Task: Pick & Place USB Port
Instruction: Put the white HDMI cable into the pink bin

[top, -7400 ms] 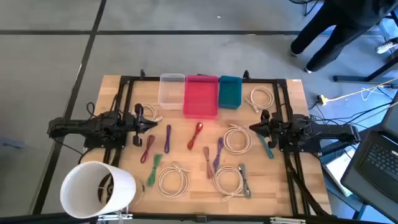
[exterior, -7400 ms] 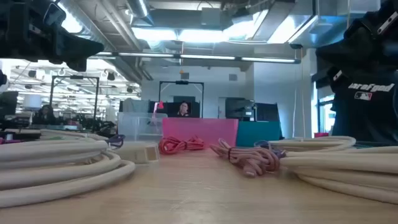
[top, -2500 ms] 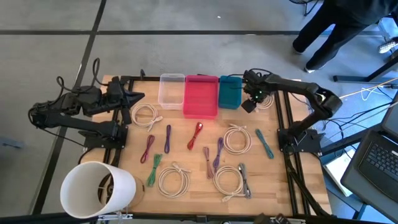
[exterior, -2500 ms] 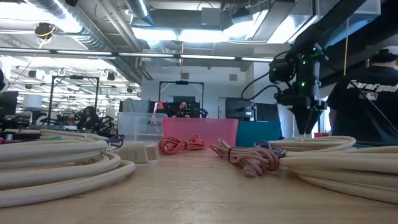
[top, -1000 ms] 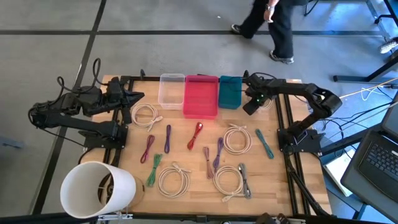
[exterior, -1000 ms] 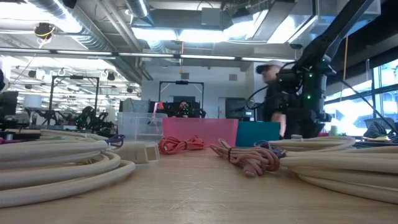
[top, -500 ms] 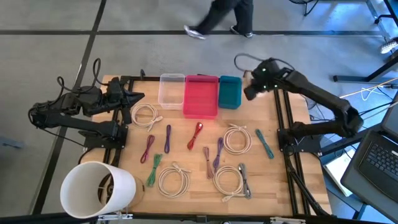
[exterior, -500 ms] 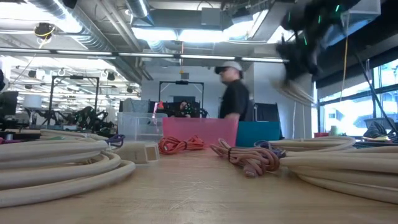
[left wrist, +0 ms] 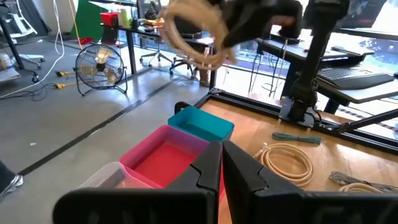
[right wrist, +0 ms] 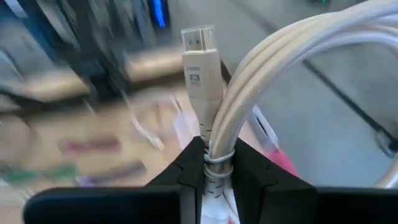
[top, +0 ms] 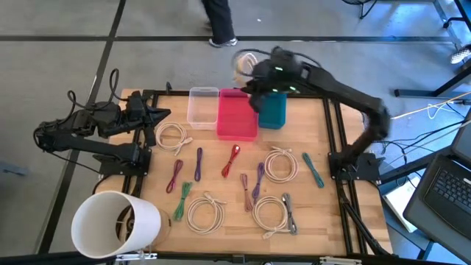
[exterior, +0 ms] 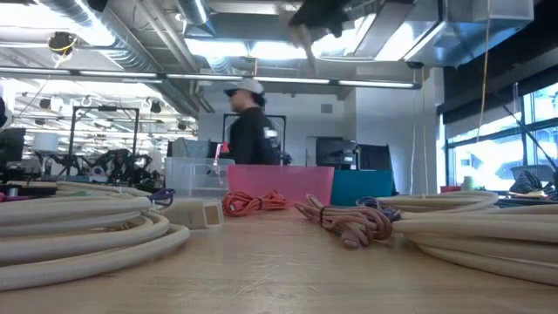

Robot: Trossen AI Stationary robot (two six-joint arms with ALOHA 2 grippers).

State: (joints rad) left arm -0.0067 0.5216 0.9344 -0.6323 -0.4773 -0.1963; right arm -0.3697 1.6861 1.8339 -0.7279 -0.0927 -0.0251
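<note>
Right gripper (top: 254, 73) is raised over the far table edge above the pink rectangular bin (top: 237, 114), pinched on a coiled cream-white cable (right wrist: 273, 68) — its bundle sits between the fingers with the flat metal plug sticking up, though the gripper is motion-smeared from above and only the loop (top: 245, 61) pokes out clearly. Left gripper (left wrist: 221, 163) waits at the table's left side with fingers pressed together, holding nothing. A person (exterior: 248, 126) crosses behind the bins — a leg visible, probably walking.
</note>
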